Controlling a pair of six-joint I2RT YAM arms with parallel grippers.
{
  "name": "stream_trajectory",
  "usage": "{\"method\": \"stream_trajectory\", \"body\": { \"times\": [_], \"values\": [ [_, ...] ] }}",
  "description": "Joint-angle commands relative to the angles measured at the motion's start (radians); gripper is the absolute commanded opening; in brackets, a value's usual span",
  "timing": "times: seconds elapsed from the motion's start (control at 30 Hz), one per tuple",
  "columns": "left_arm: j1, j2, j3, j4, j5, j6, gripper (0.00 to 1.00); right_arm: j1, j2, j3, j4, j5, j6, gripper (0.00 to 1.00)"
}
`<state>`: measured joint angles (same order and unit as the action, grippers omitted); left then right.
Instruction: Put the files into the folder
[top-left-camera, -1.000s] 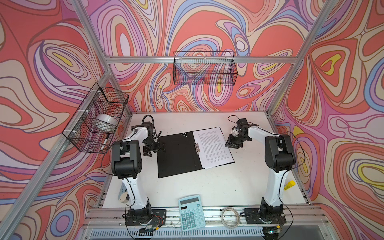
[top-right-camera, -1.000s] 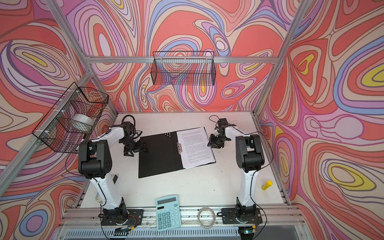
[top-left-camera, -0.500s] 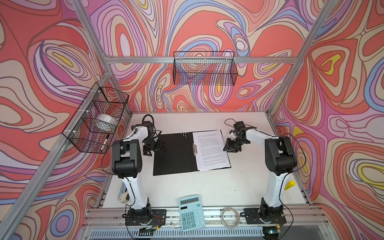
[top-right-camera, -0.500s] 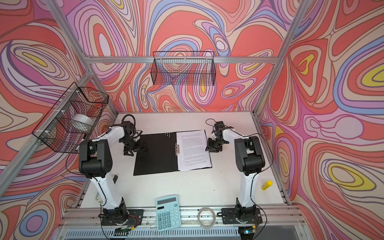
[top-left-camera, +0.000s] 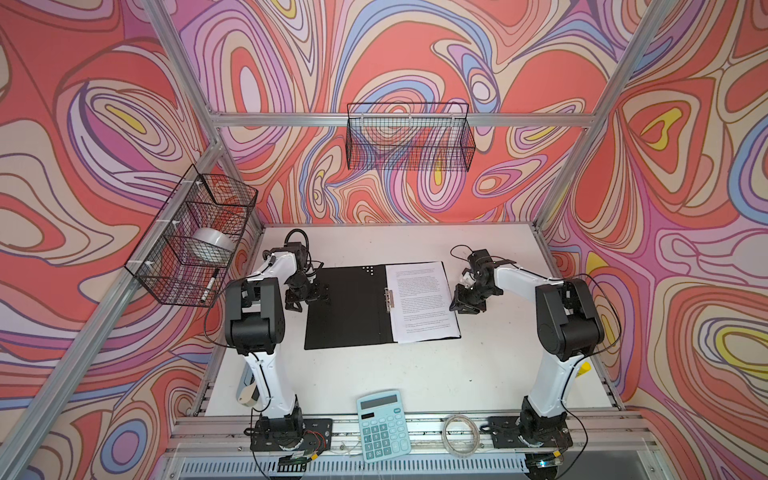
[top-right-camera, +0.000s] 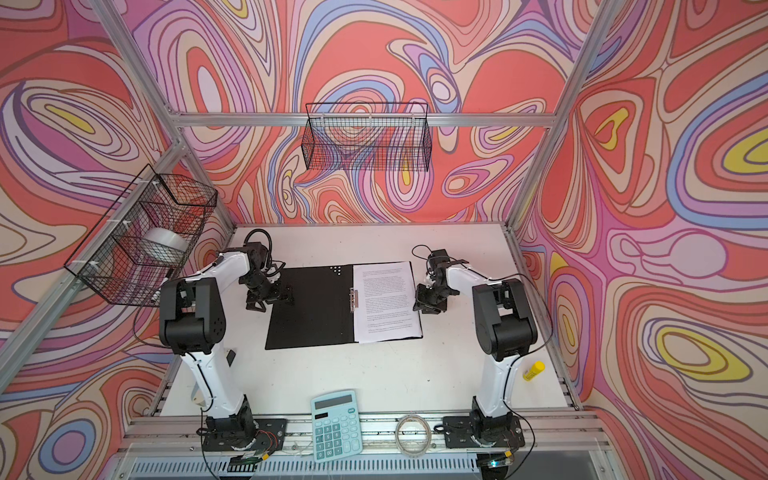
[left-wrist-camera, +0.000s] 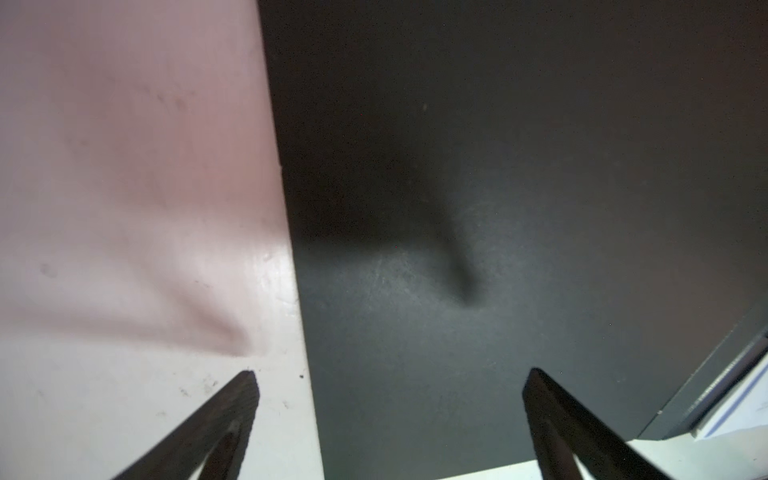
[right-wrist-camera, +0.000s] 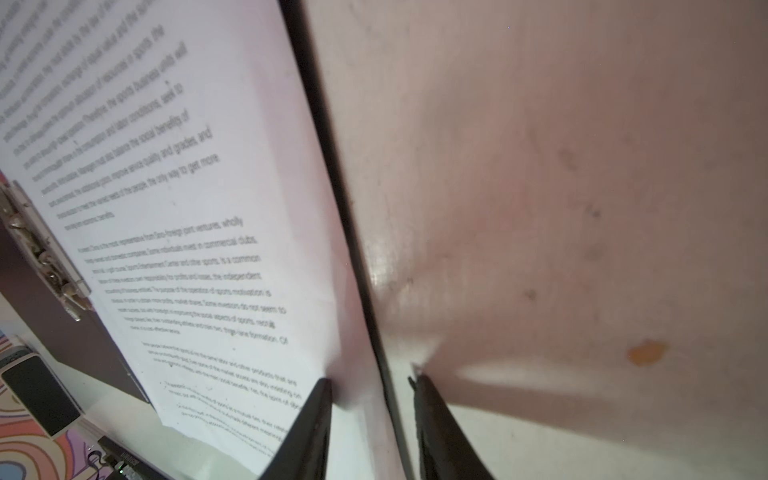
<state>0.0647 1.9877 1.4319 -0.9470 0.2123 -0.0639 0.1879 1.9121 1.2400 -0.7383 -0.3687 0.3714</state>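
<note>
The folder (top-left-camera: 347, 307) (top-right-camera: 311, 307) lies open and flat on the white table, black inside up, with its metal clip (top-left-camera: 389, 299) at the spine. The files (top-left-camera: 424, 299) (top-right-camera: 388, 297), printed white sheets, rest on its right half. My left gripper (top-left-camera: 311, 299) (left-wrist-camera: 390, 374) is open at the folder's left edge, one finger over the table and one over the black cover (left-wrist-camera: 498, 166). My right gripper (top-left-camera: 465, 308) (right-wrist-camera: 372, 380) stands partly open astride the right edge. One finger is over the files (right-wrist-camera: 187, 208), the other over the table, and the folder's dark rim (right-wrist-camera: 332, 166) runs between them.
A teal calculator (top-left-camera: 384, 426) and a cable coil (top-left-camera: 459, 430) lie on the front rail. A yellow tube (top-right-camera: 533, 370) sits at the table's right edge. Wire baskets hang on the back wall (top-left-camera: 409, 143) and left wall (top-left-camera: 195, 237), the left one holding a tape roll.
The folder with the files has turned from skewed to square and slid a little left. My right gripper moved toward the front along with its right edge. The left gripper stayed put.
</note>
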Motion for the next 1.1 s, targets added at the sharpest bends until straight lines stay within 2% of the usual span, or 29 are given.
{"method": "stream_trajectory", "body": {
  "times": [0.0,1.07],
  "values": [
    [0.001,0.038,0.041,-0.022,-0.008,0.016,1.0,0.003,-0.035,0.029,-0.006,0.058,0.027,0.37],
    [0.001,0.166,0.155,-0.042,0.148,0.037,1.0,-0.054,0.135,0.169,0.028,-0.019,0.004,0.4]
  ]
}}
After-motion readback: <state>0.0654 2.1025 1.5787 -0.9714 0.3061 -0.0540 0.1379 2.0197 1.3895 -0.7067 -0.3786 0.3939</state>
